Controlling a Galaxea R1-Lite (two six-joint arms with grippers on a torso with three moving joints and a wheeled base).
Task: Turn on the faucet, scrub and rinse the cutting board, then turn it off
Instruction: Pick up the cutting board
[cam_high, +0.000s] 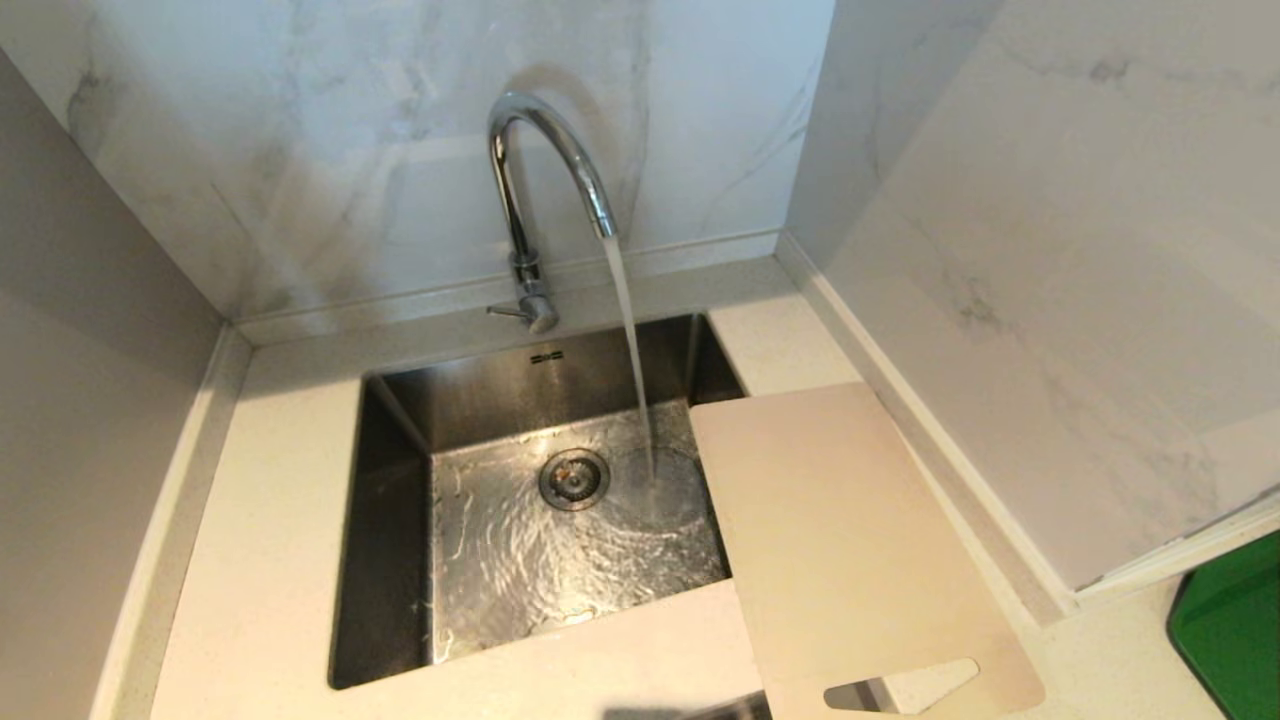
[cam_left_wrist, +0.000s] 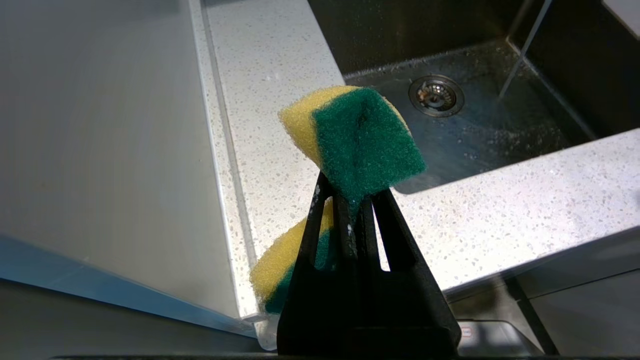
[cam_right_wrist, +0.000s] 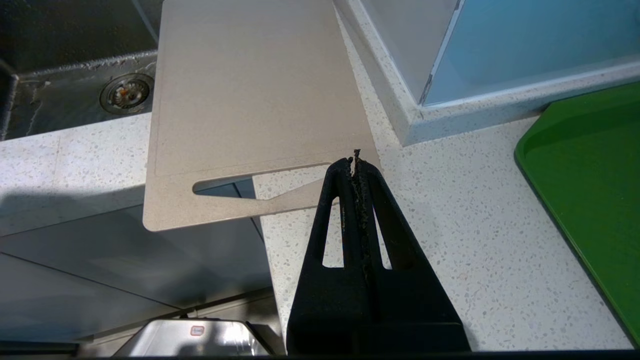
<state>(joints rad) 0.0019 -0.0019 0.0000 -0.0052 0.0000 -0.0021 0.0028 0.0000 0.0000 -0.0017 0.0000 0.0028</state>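
Note:
The chrome gooseneck faucet (cam_high: 545, 170) stands behind the sink (cam_high: 395, 520) and water streams from its spout onto the sink floor beside the drain (cam_high: 574, 478). The pale beige cutting board (cam_high: 850, 540) lies flat on the counter to the right of the sink, one edge overhanging the basin and its handle slot past the counter's front edge. Neither arm shows in the head view. My left gripper (cam_left_wrist: 353, 192) is shut on a yellow and green sponge (cam_left_wrist: 362, 137), held back from the counter's front left. My right gripper (cam_right_wrist: 356, 162) is shut and empty, just short of the cutting board (cam_right_wrist: 250, 85) near its handle end.
Marble walls close in behind the sink and along the right of the board. A grey panel (cam_high: 90, 420) borders the counter on the left. A green tray (cam_high: 1235, 630) sits on the counter at the far right. The faucet's small lever (cam_high: 515, 312) points left at its base.

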